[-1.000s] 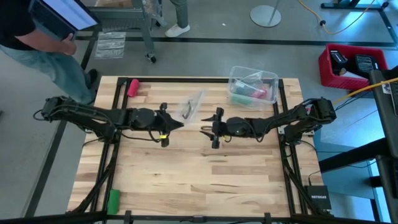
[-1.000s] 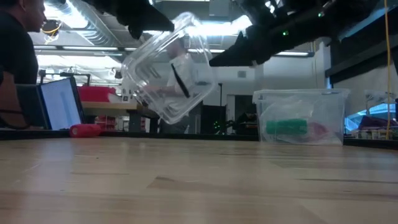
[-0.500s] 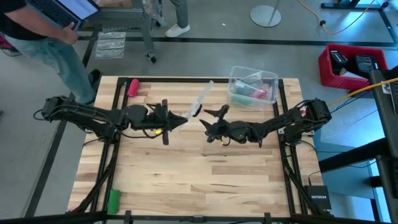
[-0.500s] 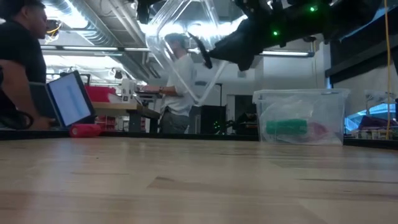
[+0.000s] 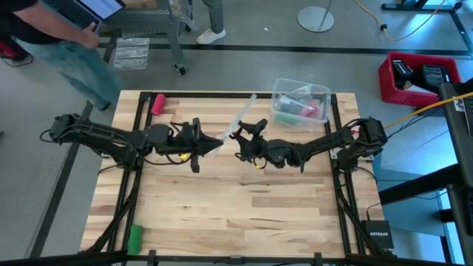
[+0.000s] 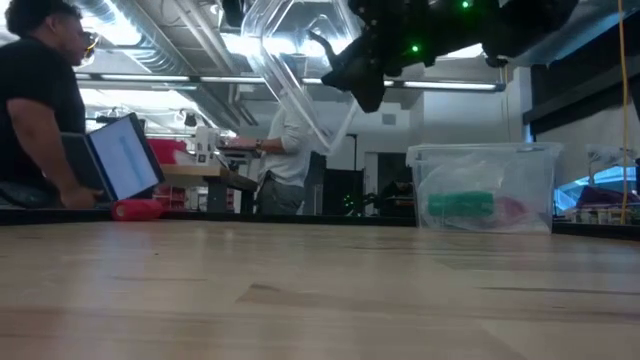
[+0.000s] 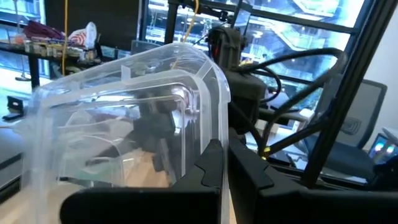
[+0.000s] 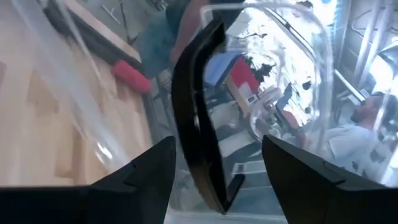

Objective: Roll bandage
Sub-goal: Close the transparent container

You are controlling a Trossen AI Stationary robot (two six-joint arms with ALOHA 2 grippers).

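Clear lid (image 5: pixel 238 120) in left gripper (image 5: pixel 214 143), apparently.

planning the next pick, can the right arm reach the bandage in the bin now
Probably yes: the bin is uncovered, the left gripper holds the clear lid aloft, the open right gripper is close.

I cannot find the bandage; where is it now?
In the high view the bandage lies inside the clear bin at the table's far right, beside a pink-red roll.
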